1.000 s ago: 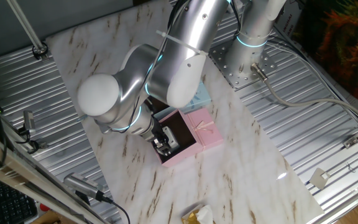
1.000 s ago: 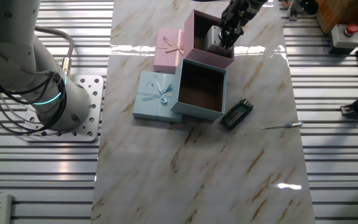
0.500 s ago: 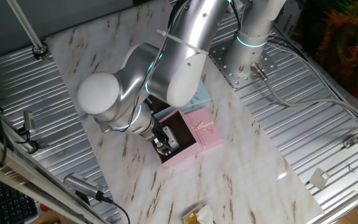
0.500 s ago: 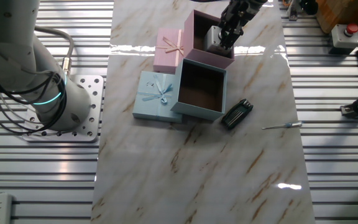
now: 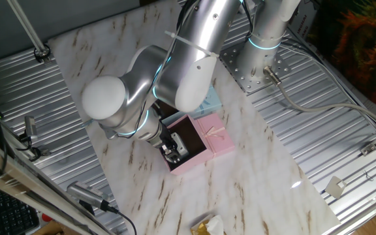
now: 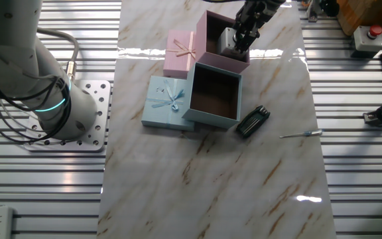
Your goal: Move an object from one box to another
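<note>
From where I stand the end effector [image 6: 239, 40] is down inside the open pink box [image 6: 212, 60], at the corner farthest from the arm's base. The small white-grey block [image 6: 228, 41] sits in that same box, right at the fingertips; I see the dark fingers [image 6: 244, 30] against it, but I cannot tell whether they are pinching it or merely beside it. In the one fixed view the big silver arm hides most of the blue box, and the end effector [image 5: 170, 150] with the pale block [image 5: 178, 151] shows, low in the dark-lined pink box [image 5: 198, 158].

The light blue box [image 6: 214, 96] stands touching the pink one on the marble bench [image 6: 211, 186], its dark inside showing nothing in it. Its blue lid [image 6: 168, 101] with the ribbon bow lies flat against the box's side, toward the robot's base. The pink lid [image 6: 179, 53] with its bow lies just beside the pink box and touches the blue lid's edge. In the one fixed view, the pink lid [image 5: 215, 136] lies next to the pink box, with a sliver of the blue lid [image 5: 209, 101] peeking out from under the arm.

A slim black gadget [image 6: 253, 121] rests on the bench just beside the blue box. A thin metal tool [image 6: 300, 134] lies further out, near the bench edge.
</note>
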Controlling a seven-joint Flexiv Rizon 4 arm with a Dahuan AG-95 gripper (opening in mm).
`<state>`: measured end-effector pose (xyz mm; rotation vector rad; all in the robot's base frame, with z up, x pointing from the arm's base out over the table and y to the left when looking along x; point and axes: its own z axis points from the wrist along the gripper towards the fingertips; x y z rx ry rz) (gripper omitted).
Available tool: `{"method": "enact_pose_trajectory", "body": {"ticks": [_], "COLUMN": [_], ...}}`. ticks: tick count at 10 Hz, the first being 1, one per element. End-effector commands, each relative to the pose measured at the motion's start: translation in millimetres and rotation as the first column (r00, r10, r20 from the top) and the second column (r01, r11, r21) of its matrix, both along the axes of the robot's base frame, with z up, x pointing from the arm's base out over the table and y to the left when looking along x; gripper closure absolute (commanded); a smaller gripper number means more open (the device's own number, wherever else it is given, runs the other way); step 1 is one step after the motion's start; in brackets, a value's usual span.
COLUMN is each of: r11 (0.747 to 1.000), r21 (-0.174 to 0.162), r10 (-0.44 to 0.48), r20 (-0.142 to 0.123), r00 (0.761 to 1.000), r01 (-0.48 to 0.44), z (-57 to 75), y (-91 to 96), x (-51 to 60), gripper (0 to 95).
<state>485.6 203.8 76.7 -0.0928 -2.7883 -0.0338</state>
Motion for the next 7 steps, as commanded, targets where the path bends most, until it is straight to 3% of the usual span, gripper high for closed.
{"method": "enact_pose_trajectory", "body": {"ticks": [1,2,3,7], "r11": [1.000,1.000,1.000,1.000], "r21": [-0.001,-0.003,-0.004,-0.004], "r10": [0.000,0.002,0.005,0.005], "r20": [-0.004,-0.006,-0.003,-0.003], "r00": [1.000,1.000,1.000,1.000], "r01": [0.000,-0.002,-0.005,-0.005], "z": [-0.2,-0.2,-0.1,-0.1], "y": [0.0,0.0,0.0,0.0], "x": [-0.3,-0.3,-0.4,-0.4], "gripper": [57.0,57.0,38.0,38.0]}}
